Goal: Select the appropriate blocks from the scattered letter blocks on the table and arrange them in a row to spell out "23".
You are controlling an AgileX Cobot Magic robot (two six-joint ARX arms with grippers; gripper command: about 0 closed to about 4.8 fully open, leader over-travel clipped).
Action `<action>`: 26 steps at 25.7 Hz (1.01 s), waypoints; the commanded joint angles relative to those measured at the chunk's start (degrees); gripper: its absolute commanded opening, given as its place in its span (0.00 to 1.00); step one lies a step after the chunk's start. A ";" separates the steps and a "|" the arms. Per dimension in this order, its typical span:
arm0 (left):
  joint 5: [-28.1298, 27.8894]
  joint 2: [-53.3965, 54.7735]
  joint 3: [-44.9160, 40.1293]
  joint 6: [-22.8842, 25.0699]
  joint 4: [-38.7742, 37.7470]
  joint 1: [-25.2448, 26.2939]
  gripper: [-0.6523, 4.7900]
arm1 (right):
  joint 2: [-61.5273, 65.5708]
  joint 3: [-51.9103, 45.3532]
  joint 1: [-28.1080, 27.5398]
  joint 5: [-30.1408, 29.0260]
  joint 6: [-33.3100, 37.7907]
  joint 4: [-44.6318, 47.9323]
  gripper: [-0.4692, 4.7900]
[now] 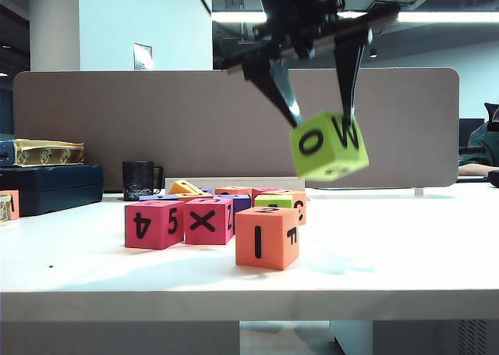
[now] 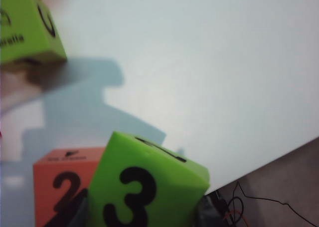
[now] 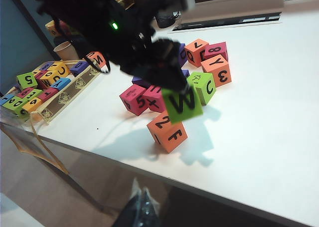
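Note:
My left gripper (image 1: 323,122) hangs above the table (image 1: 405,246), shut on a lime-green cube (image 1: 329,146) that is tilted and shows "O" and "W" faces. In the left wrist view this cube (image 2: 149,187) shows a "3" between the dark fingers (image 2: 82,214). Below and to its left an orange cube (image 1: 267,236) stands on the table with an "I" face forward; its top reads "2" (image 2: 60,187). The right wrist view shows the held cube (image 3: 182,105) just above the orange one (image 3: 167,132). My right gripper (image 3: 142,199) hangs off the table's front edge, fingers together, holding nothing.
Pink cubes marked 4/5 (image 1: 153,224) and X (image 1: 208,220) stand left of the orange cube, with several more blocks (image 3: 209,67) behind. A black mug (image 1: 139,179), a dark box (image 1: 47,187) and a tray of blocks (image 3: 45,85) lie at the left. A divider panel (image 1: 195,121) closes the back.

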 commanded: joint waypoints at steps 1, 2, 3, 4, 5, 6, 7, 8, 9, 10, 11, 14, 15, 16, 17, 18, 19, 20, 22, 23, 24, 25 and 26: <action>-0.28 1.09 0.04 -4.28 -0.44 -0.70 0.56 | -0.13 0.11 0.02 0.04 -0.15 0.74 0.09; -0.28 1.73 0.07 -5.16 -0.17 -0.90 0.56 | -0.13 0.11 0.02 0.04 -0.15 0.76 0.09; -0.37 2.23 0.04 -5.90 0.02 -1.09 0.56 | -0.13 0.11 0.02 0.04 -0.15 0.76 0.09; -0.33 2.67 0.04 -6.23 0.22 -1.07 0.56 | -0.13 0.11 0.02 0.04 -0.15 0.76 0.09; -0.31 3.30 0.04 -6.78 0.37 -1.11 0.56 | -0.13 0.11 0.02 0.04 -0.15 0.76 0.09; -0.39 4.07 0.07 -6.95 0.61 -1.38 0.56 | -0.13 0.11 0.02 0.04 -0.15 0.74 0.09; -0.48 4.68 0.07 -6.93 0.90 -1.42 0.56 | -0.13 0.11 0.02 0.04 -0.15 0.74 0.09; -0.48 5.16 0.07 -6.95 1.07 -1.40 0.56 | -0.13 0.11 0.02 0.04 -0.15 0.74 0.09; -0.33 5.92 0.07 -6.99 1.31 -1.42 0.56 | -0.13 0.11 0.02 0.02 -0.15 0.74 0.09; -0.28 6.40 0.07 -7.26 1.31 -1.42 0.56 | -0.13 0.11 0.02 0.02 -0.15 0.72 0.09; -0.28 6.91 0.07 -7.78 1.25 -1.44 0.56 | -0.13 0.11 0.02 0.02 -0.15 0.72 0.09; -0.31 8.24 0.04 -8.44 0.72 -1.79 0.56 | -0.13 0.11 0.02 0.04 -0.15 0.74 0.09; -0.31 8.39 0.07 -8.44 0.37 -1.75 0.56 | -0.13 0.11 0.02 0.02 -0.15 0.74 0.09; -0.48 8.52 0.04 -8.41 0.07 -1.77 0.56 | -0.13 0.11 0.02 0.02 -0.15 0.74 0.09; -0.48 8.52 0.04 -8.39 -0.26 -1.77 0.56 | -0.13 0.11 0.02 0.02 -0.15 0.72 0.09; -0.57 8.52 0.07 -8.37 -0.46 -1.77 0.56 | -0.13 0.11 0.02 0.04 -0.15 0.70 0.09; -0.90 8.52 0.07 -8.39 -0.74 -1.75 0.56 | -0.13 0.11 0.02 0.02 -0.15 0.70 0.09; -1.36 8.50 0.07 -8.41 -1.25 -1.75 0.56 | -0.13 0.11 0.02 0.02 -0.15 0.70 0.09; -3.76 8.52 0.04 -8.39 -2.84 -1.68 0.56 | -0.13 0.11 0.02 -0.02 -0.15 0.63 0.09; -5.20 8.52 0.07 -8.39 -3.26 -1.68 0.56 | -0.13 0.11 0.02 0.00 -0.15 0.63 0.09; -6.21 8.52 0.04 -8.39 -3.34 -1.68 0.56 | -0.13 0.11 0.02 0.00 -0.15 0.63 0.09; -7.06 8.52 0.04 -8.41 -3.32 -1.68 0.56 | -0.13 0.11 0.02 0.00 -0.15 0.63 0.09; -7.50 8.52 0.04 -8.44 -3.08 -1.68 0.56 | -0.13 0.11 0.02 0.00 -0.15 0.63 0.09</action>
